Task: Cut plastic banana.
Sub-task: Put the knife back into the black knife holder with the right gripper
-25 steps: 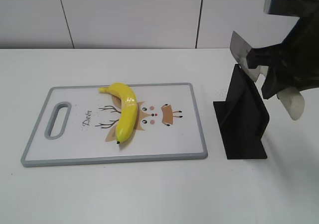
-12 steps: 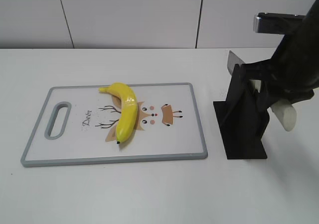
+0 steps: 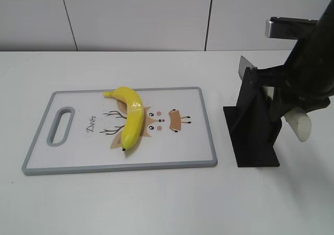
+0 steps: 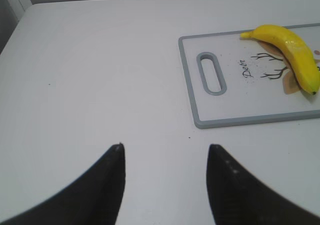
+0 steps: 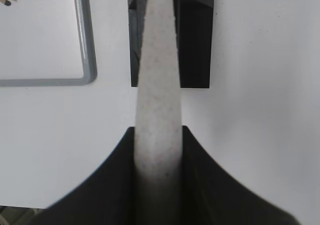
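The plastic banana [image 3: 133,117] is glossy yellow with a black tip and lies on the white cutting board [image 3: 78,141], about at its middle. It also shows in the left wrist view [image 4: 292,55]. My right gripper [image 5: 159,131] is shut on the off-white handle [image 5: 159,80] of a knife at the black knife stand [image 3: 255,136]. The handle end [image 3: 298,124] sticks out to the right, and the blade tip [image 3: 245,65] shows above the stand. My left gripper [image 4: 165,147] is open and empty over bare table, left of the board [image 4: 225,105].
The grey-rimmed board has a handle slot [image 3: 60,125] at its left end and a deer drawing in the middle. The stand's base [image 5: 195,45] stands right of the board's corner [image 5: 87,77]. A white wall runs behind the table.
My right gripper has moved down and slightly left with the knife. The blade, held above the stand before, now sits lower against the stand. The banana and board have not moved.
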### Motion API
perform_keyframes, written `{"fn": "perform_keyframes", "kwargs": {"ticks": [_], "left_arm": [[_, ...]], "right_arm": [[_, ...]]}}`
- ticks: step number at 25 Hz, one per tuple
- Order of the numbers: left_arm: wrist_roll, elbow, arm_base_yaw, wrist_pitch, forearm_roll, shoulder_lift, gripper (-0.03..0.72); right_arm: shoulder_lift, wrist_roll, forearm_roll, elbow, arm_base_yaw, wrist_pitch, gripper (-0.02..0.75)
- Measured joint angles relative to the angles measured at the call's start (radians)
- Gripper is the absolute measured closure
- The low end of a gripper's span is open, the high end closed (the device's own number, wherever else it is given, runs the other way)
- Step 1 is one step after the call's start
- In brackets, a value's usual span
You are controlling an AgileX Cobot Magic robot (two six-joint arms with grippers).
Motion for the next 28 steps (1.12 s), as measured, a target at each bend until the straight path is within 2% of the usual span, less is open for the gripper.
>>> {"fn": "perform_keyframes", "kwargs": {"ticks": [9,11,16,19,22,28], "left_arm": [[0.000,0.000,0.000,0.000,0.000,0.000,0.199],[0.000,0.000,0.000,0.000,0.000,0.000,0.199],[0.000,0.000,0.000,0.000,0.000,0.000,0.199],[0.000,0.000,0.000,0.000,0.000,0.000,0.199],[0.000,0.000,0.000,0.000,0.001,0.000,0.199],[0.000,0.000,0.000,0.000,0.001,0.000,0.199]], "right_arm": [[0.000,-0.005,0.006,0.000,0.000,0.013,0.551],[0.000,-0.016,0.022,0.000,0.000,0.030,0.486],[0.000,-0.051,0.066,0.000,0.000,0.033,0.265],[0.000,-0.055,0.066,0.000,0.000,0.031,0.178],[-0.010,-0.060,0.068,0.000,0.000,0.030,0.150],[-0.138,-0.109,0.070,0.000,0.000,0.012,0.147]]}}
